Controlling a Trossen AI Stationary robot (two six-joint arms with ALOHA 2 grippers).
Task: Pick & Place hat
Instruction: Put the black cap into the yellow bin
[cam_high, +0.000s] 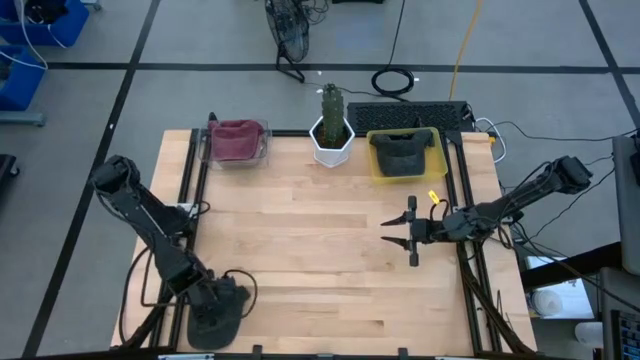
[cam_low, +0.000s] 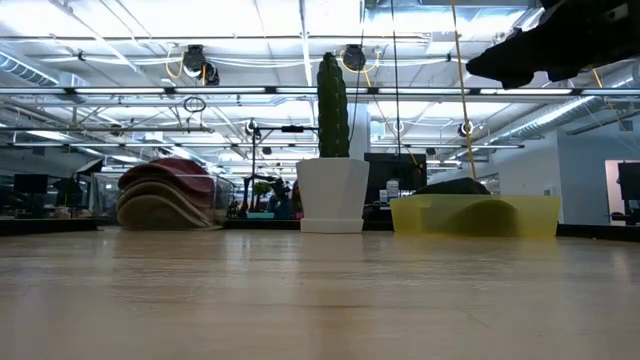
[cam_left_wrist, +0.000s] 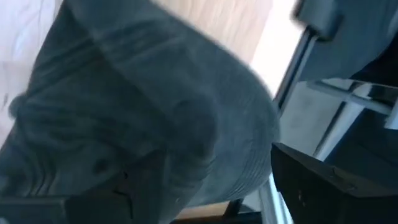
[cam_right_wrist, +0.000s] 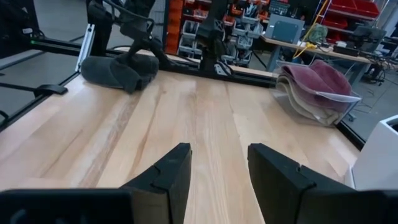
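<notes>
A dark grey hat lies crumpled on the table's near-left corner; it also shows in the right wrist view and fills the left wrist view. My left gripper stands over it pointing down, and its fingers look spread apart across the hat's near-left part. My right gripper hovers open above bare wood near the table's right side, touching nothing. A second dark hat sits in a yellow bin. My left gripper comes at the hat from above, pointing down, its open fingers either side of the hat's near-left part. Whether the fingertips touch the cloth cannot be told. The hat lies on the table.
A clear bin of maroon hats sits at the far left. A cactus in a white pot stands at the far middle, beside the yellow bin. A small yellow item lies near my right gripper. Bare wood spans the table's middle.
</notes>
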